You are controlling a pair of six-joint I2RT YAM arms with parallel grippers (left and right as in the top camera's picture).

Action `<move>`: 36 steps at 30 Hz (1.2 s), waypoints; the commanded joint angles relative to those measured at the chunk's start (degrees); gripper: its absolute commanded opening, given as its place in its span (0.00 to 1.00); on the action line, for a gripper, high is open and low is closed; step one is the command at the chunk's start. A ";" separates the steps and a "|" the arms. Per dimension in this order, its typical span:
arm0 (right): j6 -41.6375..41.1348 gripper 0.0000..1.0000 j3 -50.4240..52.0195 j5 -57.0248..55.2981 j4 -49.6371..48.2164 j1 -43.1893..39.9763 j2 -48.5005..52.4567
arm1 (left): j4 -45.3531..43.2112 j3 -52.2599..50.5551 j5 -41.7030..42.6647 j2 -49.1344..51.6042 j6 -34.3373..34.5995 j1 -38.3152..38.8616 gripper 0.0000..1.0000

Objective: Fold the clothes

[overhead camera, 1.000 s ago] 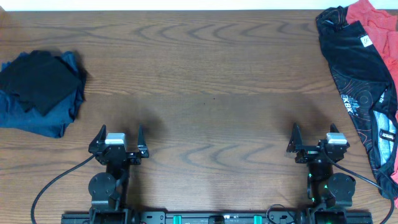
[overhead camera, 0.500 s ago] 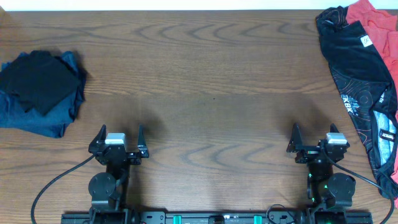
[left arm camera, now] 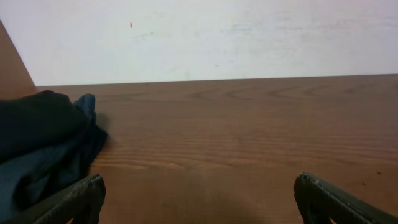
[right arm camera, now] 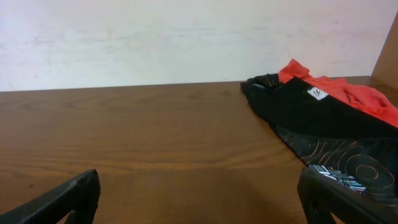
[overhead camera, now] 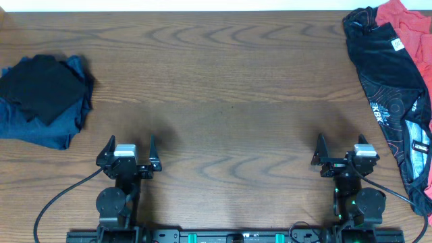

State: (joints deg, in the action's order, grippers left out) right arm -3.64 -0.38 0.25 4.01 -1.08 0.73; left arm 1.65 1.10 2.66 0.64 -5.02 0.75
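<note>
The clothes lie bunched at the table's far right edge: a black jersey [overhead camera: 388, 74] with thin orange lines and white logos and a white label, partly over a coral-red shirt [overhead camera: 413, 30]. The right wrist view shows the jersey [right arm camera: 323, 124] ahead and to the right, with the red shirt [right arm camera: 357, 94] behind it. My right gripper [overhead camera: 342, 142] [right arm camera: 199, 174] is open and empty near the front edge, left of the jersey and apart from it. My left gripper [overhead camera: 130, 143] [left arm camera: 199, 180] is open and empty at the front left.
A heap of black and dark blue cloth [overhead camera: 44, 98] [left arm camera: 43, 143] lies at the far left, ahead and left of the left gripper. A pale wall [left arm camera: 205, 37] rises behind the brown wooden table [overhead camera: 223, 81].
</note>
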 commanded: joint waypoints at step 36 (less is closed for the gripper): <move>-0.11 0.99 0.07 -0.83 0.24 -0.13 -0.13 | 2.19 -0.87 -0.11 -0.04 -1.16 -0.15 0.98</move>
State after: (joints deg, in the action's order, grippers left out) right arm -3.64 -0.38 0.05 4.01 -1.08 0.73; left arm 1.65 1.10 2.63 0.64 -5.02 0.75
